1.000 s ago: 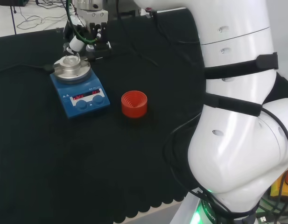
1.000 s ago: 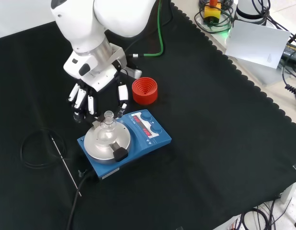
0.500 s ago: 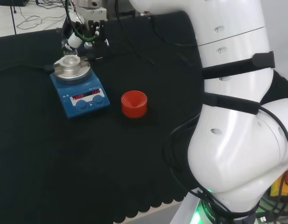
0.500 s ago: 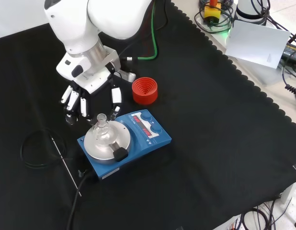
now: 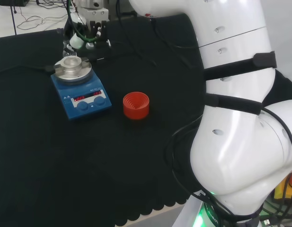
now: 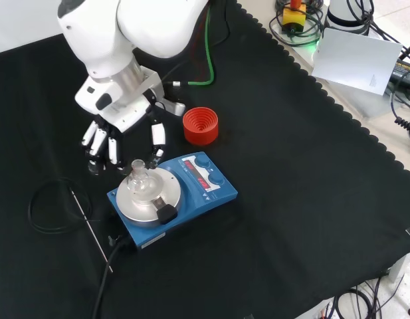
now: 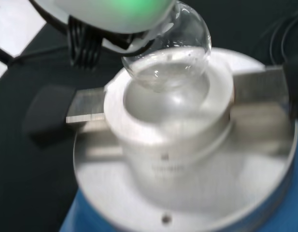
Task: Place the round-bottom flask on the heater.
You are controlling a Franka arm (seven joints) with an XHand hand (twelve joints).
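I can read no text here. The heater shows red lit digits on its front panel, and faint marks on its white bowl, all too blurred to read.

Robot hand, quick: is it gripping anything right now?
Robot hand: partly closed, holding the round-bottom flask just above the heater.

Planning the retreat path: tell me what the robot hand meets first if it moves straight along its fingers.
The robot hand points down; its fingertips would probably reach the heater, though depth is unclear.
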